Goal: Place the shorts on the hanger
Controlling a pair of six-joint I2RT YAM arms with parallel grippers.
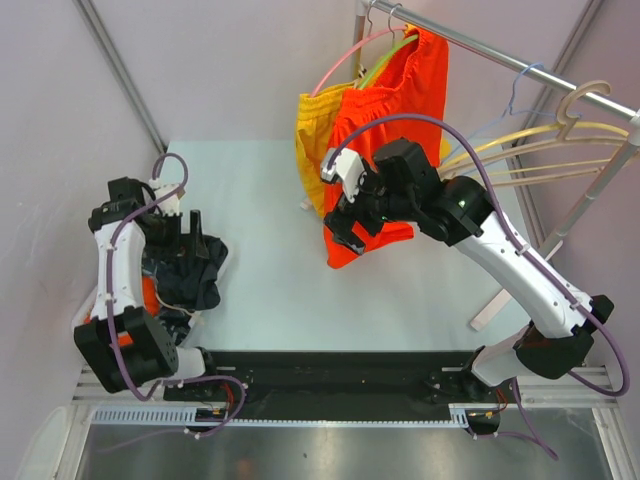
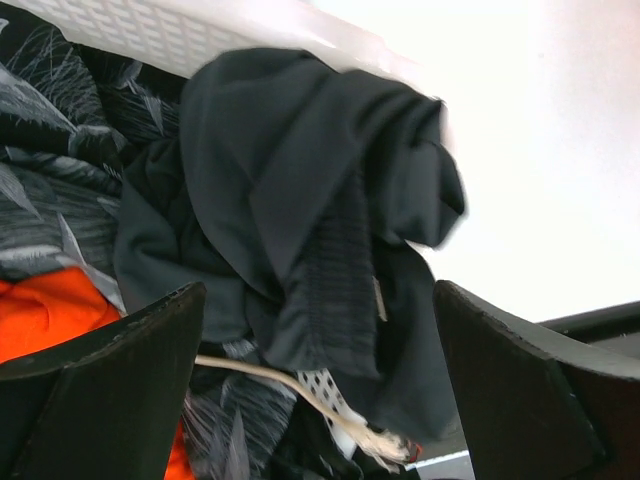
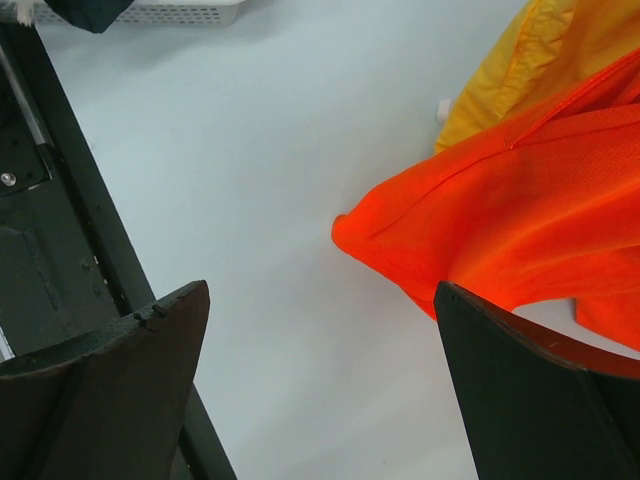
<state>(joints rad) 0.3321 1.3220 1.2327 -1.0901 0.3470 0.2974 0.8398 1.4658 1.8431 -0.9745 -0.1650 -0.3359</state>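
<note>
The dark shorts (image 1: 195, 268) lie crumpled on top of a pile of clothes in a white basket (image 2: 200, 40) at the left. In the left wrist view the shorts (image 2: 300, 200) fill the middle, waistband ribbing showing. My left gripper (image 2: 320, 370) hangs open just above them, one finger on each side, holding nothing; from above the left gripper (image 1: 185, 235) is over the pile. The light-blue hanger (image 1: 512, 92) hangs on the rail (image 1: 520, 68) at the back right. My right gripper (image 1: 350, 225) is open and empty beside the hanging orange shorts (image 3: 520, 220).
Orange shorts (image 1: 400, 110) and yellow shorts (image 1: 315, 130) hang from pink and green hangers. Cream hangers (image 1: 560, 140) hang further right on the rail. The basket also holds patterned fabric (image 2: 60, 200), orange cloth (image 2: 50, 310) and a pale drawstring (image 2: 300, 390). The black base rail (image 3: 50, 220) runs along the near edge.
</note>
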